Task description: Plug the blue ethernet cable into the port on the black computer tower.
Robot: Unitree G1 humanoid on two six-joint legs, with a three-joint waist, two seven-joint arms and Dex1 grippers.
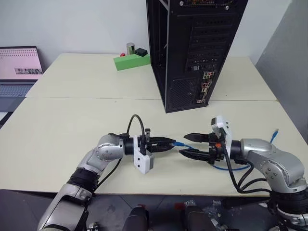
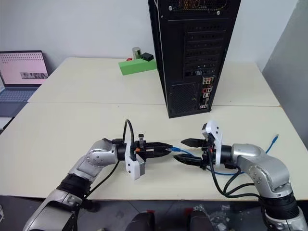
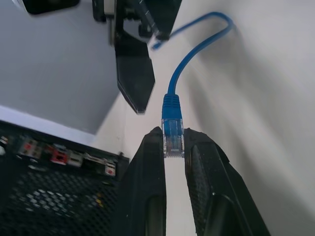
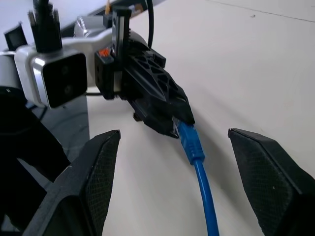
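At lower centre, the cable point(image 1: 179, 143) plug is pinched by the left gripper point(image 1: 169, 143); the right gripper point(image 1: 186, 145) is spread just beside it. The tower point(image 1: 192, 48), upper centre, is well apart; insertion into the port point(image 1: 204, 89) remains undone.

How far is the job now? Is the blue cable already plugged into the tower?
Not yet. Done: the left gripper is shut on the plug end of the blue ethernet cable. In hand: the right gripper stands open around the cable, gripping nothing. Left: carry the plug to the black computer tower and push it into the port; the plug is well short of the rear panel.
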